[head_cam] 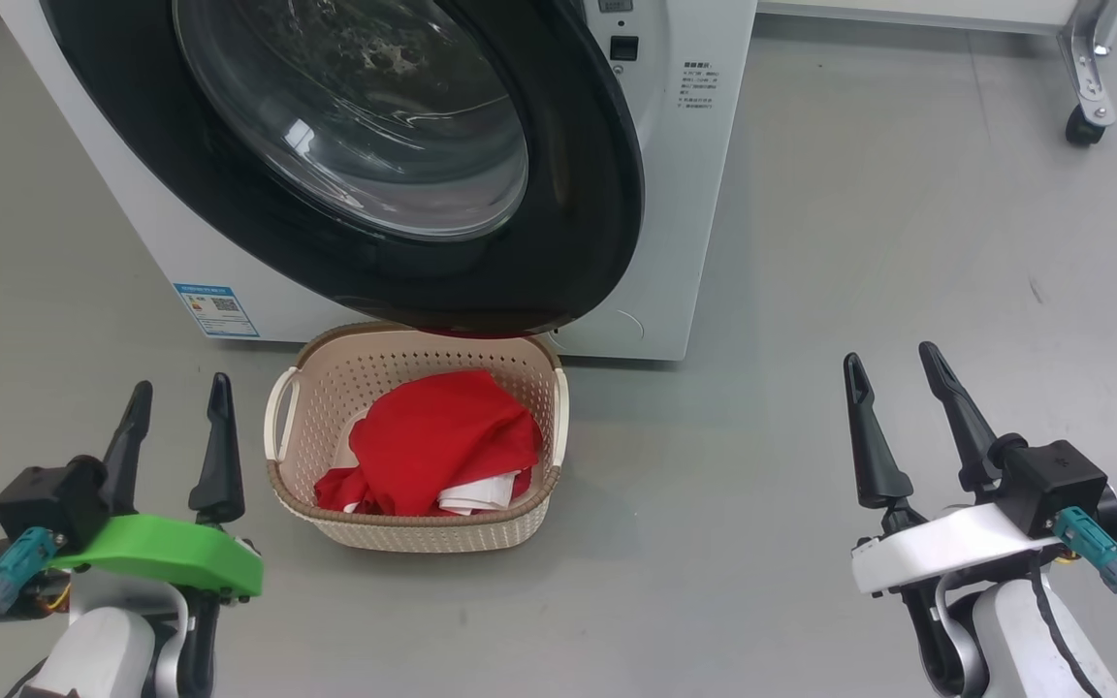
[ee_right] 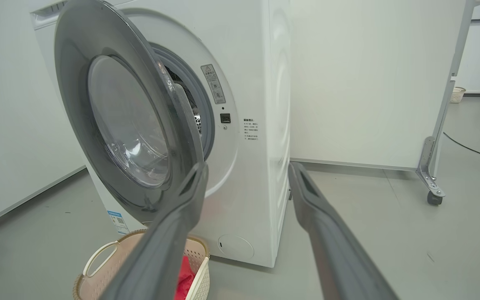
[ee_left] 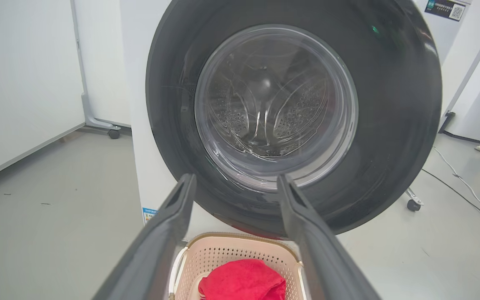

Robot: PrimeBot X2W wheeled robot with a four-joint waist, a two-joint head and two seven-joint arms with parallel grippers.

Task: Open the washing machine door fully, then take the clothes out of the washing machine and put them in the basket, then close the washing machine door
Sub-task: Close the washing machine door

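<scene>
Clothes point(head_cam: 442, 436) lie in basket point(head_cam: 423, 535). Washing machine door point(head_cam: 583, 194) ajar, not yet latched: closing is left. Left fingers point(head_cam: 219, 441) and right fingers point(head_cam: 869, 441) spread apart, holding nothing.

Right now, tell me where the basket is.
In the head view the basket sits on the floor at lower centre, directly below the bottom edge of the washing machine door, holding the clothes, nearer the left gripper.

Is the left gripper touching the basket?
Apart. Head view shows bare floor between the left gripper and the basket.
</scene>
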